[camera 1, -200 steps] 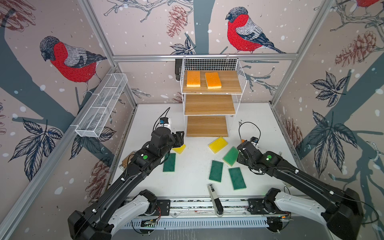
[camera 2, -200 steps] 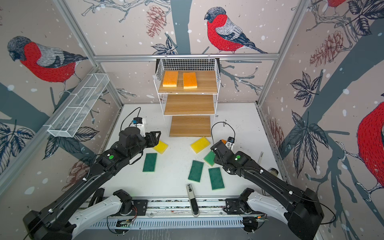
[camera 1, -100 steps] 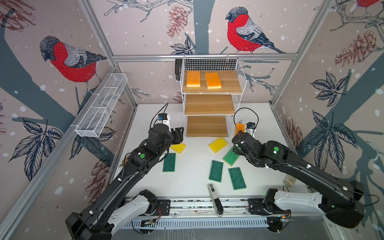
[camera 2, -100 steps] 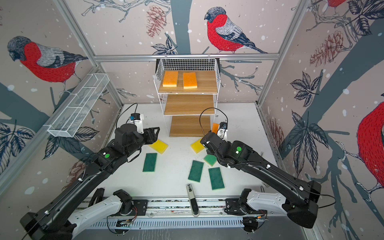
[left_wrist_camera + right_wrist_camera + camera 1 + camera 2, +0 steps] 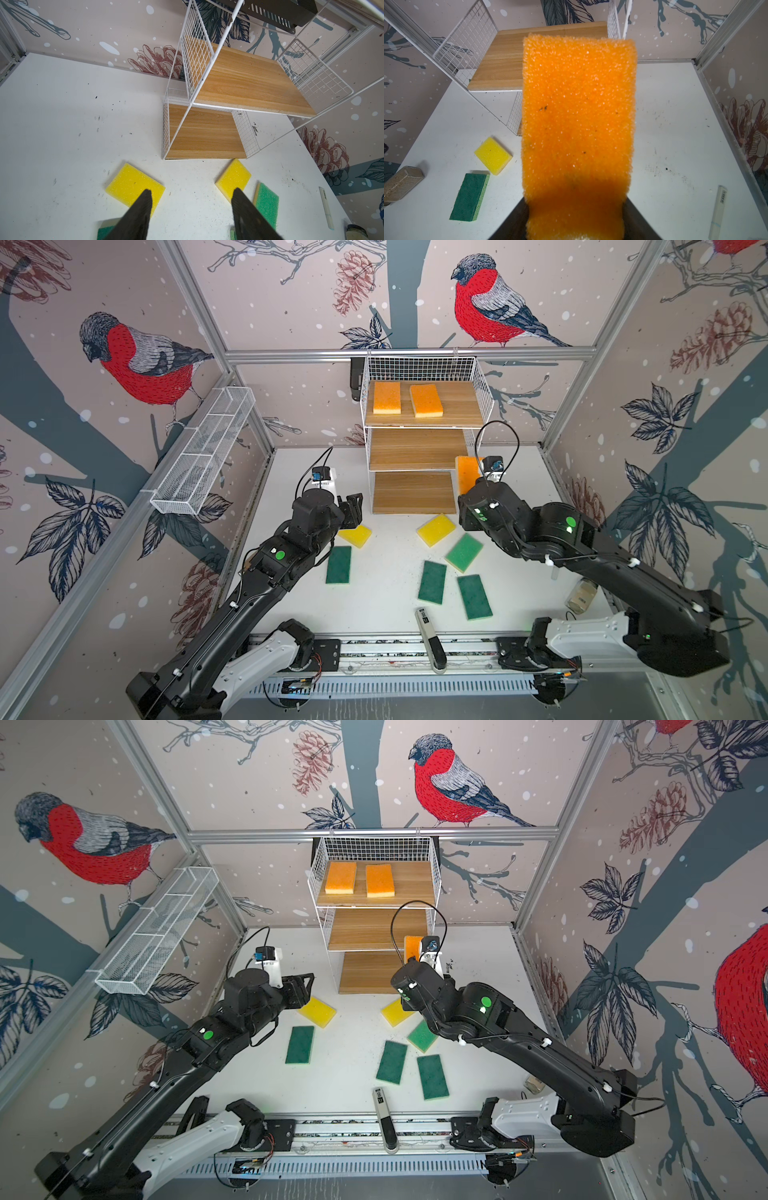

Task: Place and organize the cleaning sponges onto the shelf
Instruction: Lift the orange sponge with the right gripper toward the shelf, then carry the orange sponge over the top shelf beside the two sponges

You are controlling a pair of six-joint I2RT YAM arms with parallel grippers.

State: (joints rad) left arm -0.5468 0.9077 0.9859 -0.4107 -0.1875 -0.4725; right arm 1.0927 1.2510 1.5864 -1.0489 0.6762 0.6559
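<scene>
Our right pincer (image 5: 575,218) is clamped on one short end of an orange sponge (image 5: 579,124), which juts out ahead of the fingers, clear of the worktop (image 5: 386,614). In both top views we see it raised beside the right front corner of the shelf (image 5: 415,448), roughly level with the middle board. On the top board (image 5: 461,406) two other orange ones lie flat, side by side with a gap between them: the left shelved sponge (image 5: 387,398) and the right shelved sponge (image 5: 426,401).

Our left pincer (image 5: 191,192) hangs with its jaws apart and nothing between them. It is above the worktop, left of the lowest board (image 5: 411,493) and near the left yellow sponge (image 5: 355,536). Just in front of that one lies the left green sponge (image 5: 338,565).

Right of centre, the right yellow sponge (image 5: 436,529) lies before the lowest board, with a lighter green sponge (image 5: 464,552) just beside it, turned at an angle. Nearer the front, the middle green sponge (image 5: 432,582) and the front green sponge (image 5: 474,597) lie close together. A white-and-black handheld device (image 5: 430,639) lies at the front edge. A small jar (image 5: 582,593) stands at the right edge, beside the right arm.
</scene>
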